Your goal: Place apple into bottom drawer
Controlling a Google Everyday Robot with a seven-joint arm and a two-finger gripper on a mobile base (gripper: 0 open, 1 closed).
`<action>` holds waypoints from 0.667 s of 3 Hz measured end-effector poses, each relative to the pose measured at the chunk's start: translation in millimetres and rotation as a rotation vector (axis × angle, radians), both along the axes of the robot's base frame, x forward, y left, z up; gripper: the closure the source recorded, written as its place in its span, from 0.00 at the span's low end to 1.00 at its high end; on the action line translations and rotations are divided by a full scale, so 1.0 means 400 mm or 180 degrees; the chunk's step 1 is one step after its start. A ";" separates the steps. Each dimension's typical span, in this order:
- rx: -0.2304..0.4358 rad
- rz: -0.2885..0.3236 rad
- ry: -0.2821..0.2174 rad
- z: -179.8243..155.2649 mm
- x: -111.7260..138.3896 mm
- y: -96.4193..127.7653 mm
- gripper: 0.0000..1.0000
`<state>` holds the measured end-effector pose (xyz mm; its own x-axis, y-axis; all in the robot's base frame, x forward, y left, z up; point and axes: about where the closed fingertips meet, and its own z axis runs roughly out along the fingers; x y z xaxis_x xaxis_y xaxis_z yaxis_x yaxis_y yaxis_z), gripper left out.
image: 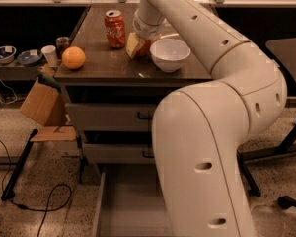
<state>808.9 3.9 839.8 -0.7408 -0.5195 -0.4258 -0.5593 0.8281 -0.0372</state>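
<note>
The red apple [144, 47] sits on the dark cabinet top [103, 63], between the red soda can [115, 29] and the white bowl [170, 54]. My gripper [138, 43] is down over the apple, its pale fingers around it, and it hides most of the fruit. The bottom drawer [128, 206] is pulled open at the foot of the cabinet; its grey floor shows bare, and my white arm covers its right part.
An orange [73, 58] lies at the cabinet top's left front corner. Two upper drawers [108, 117] with black handles are closed. A cardboard box [42, 105], cables and small cups and dishes stand on the left. A chair base stands on the right.
</note>
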 end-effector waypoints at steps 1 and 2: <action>0.0134 0.0020 -0.0055 0.018 -0.004 -0.002 0.65; 0.0298 0.0011 -0.0282 0.098 -0.023 -0.034 0.96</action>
<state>799.8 -9.9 879.2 -0.6964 -0.4769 -0.5363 -0.5603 0.8283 -0.0090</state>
